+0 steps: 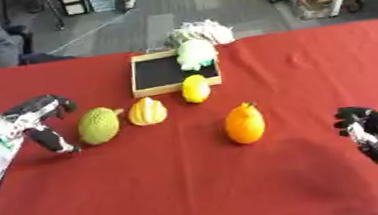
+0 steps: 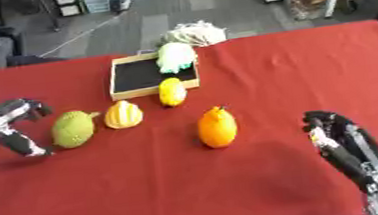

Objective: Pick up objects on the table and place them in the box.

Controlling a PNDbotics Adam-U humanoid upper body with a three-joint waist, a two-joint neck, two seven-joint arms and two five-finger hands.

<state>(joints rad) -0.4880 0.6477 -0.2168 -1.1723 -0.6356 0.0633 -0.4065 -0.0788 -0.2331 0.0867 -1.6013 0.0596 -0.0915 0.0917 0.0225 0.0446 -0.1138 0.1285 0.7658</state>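
Green bumpy fruit [image 1: 99,125] at the spread-fingered left hand's [image 1: 34,123] three o'clock wants enclosing squarely before lifting toward the box [image 1: 174,72]; right hand [image 2: 341,138] idles open.

Bright even daylight, soft blur throughout, faint shadows beside fruit, no glare

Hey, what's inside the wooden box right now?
The wooden box holds one pale green-white item at its far right corner, partly overhanging the rim. The rest shows bare black floor. Whatever lies under that item is covered.
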